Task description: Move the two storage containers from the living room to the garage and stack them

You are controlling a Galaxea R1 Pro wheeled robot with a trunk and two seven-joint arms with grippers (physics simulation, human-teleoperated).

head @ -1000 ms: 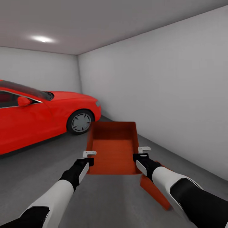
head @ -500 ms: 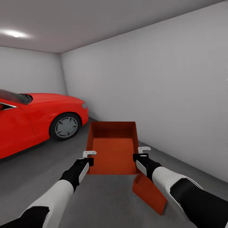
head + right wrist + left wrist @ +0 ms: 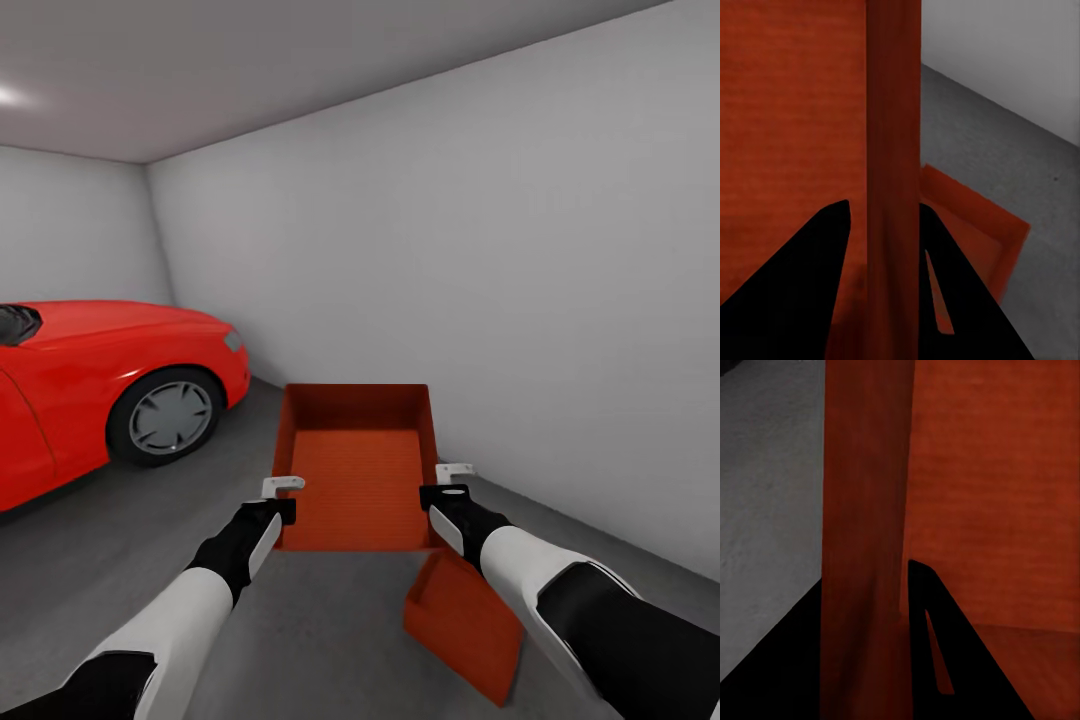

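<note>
- Carried bin: left fingers and right fingers each clamp a thin side wall between them.
- Probably light, empty, flexing; rims are the handholds.
- Second bin lies on the floor below the right fingers.

I see two orange-red bins: one has a ribbed bottom, the other is plain. The car is bright red with a grey wheel. The floor is dark grey, the walls pale grey.

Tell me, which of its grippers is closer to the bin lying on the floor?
Right. The right gripper is just above the floor bin; the left gripper grips the held bin's left side.
</note>
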